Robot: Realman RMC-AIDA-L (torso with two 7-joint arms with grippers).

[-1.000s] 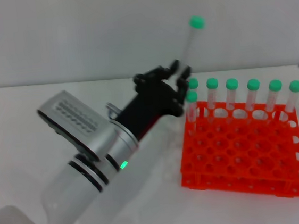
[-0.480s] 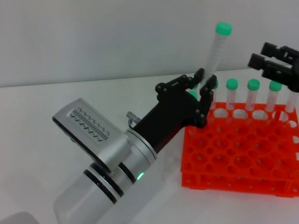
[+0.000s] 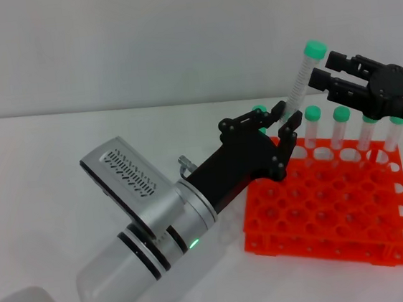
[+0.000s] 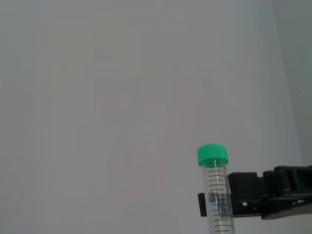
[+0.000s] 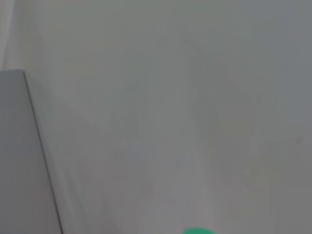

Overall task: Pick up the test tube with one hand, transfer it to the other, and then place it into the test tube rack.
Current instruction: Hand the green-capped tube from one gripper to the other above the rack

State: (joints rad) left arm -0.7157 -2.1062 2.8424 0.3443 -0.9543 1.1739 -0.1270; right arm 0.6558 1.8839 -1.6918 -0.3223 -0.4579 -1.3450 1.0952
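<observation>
My left gripper [image 3: 287, 116], the black one on the green-lit wrist, is shut on the lower end of the test tube [image 3: 300, 81]. It holds the tube tilted above the back left corner of the orange-red test tube rack [image 3: 323, 214]. The tube's mint-green cap [image 3: 314, 47] points up and right. From the right, my right gripper [image 3: 321, 68], which bears a white label, stands open with its fingertips just beside the tube's upper part. In the left wrist view the tube [image 4: 218, 200] rises in front of the right gripper's black fingers [image 4: 253, 192]. A sliver of the green cap [image 5: 197, 231] shows in the right wrist view.
Several other green-capped tubes [image 3: 341, 125] stand in the rack's back row, right under the right gripper. The rack sits on a white table [image 3: 57, 144] before a pale wall. My left forearm [image 3: 144, 222] stretches across the table's left half.
My left gripper has carried the tube rightward and a little lower. The right gripper has come in from the right edge and closed the gap to the tube's upper part.
</observation>
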